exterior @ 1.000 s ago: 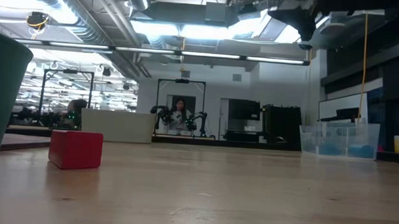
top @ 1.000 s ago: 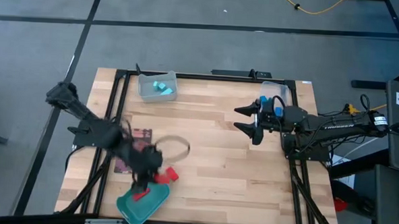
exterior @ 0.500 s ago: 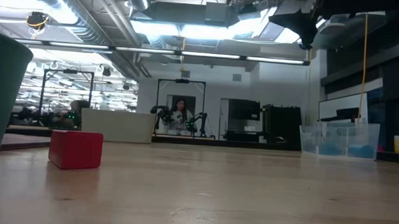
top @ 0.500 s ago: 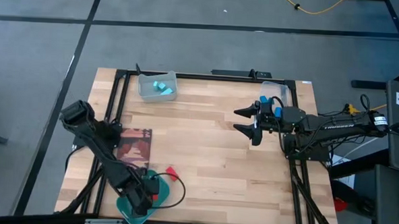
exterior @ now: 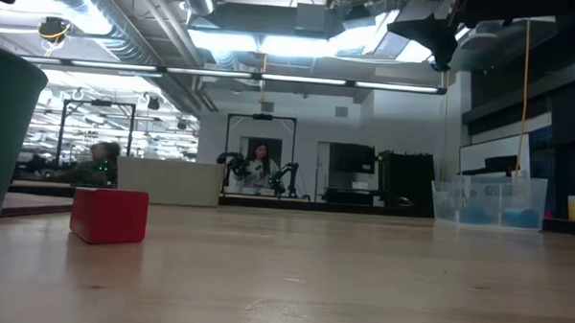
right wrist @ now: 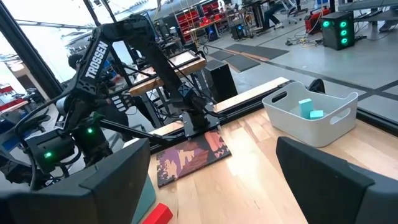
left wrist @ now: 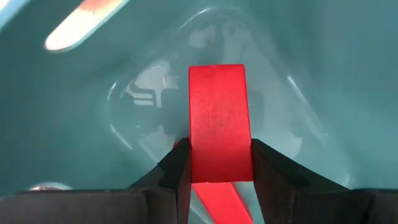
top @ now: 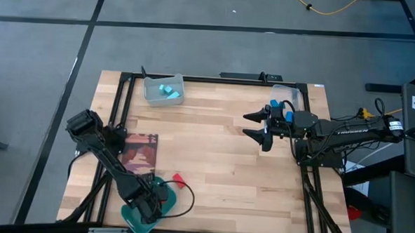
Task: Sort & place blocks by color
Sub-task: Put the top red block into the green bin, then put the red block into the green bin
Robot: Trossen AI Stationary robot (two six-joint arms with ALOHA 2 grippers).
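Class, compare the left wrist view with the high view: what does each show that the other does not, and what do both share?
Only the left wrist view shows the red block clamped between the left gripper's fingers.

Only the high view shows the whole table, the right gripper waiting open, a bin holding cyan blocks, and a loose red block.

Both show the teal tray, with the left gripper over it.

Wooden table (top: 220,152) with red block (top: 177,178)
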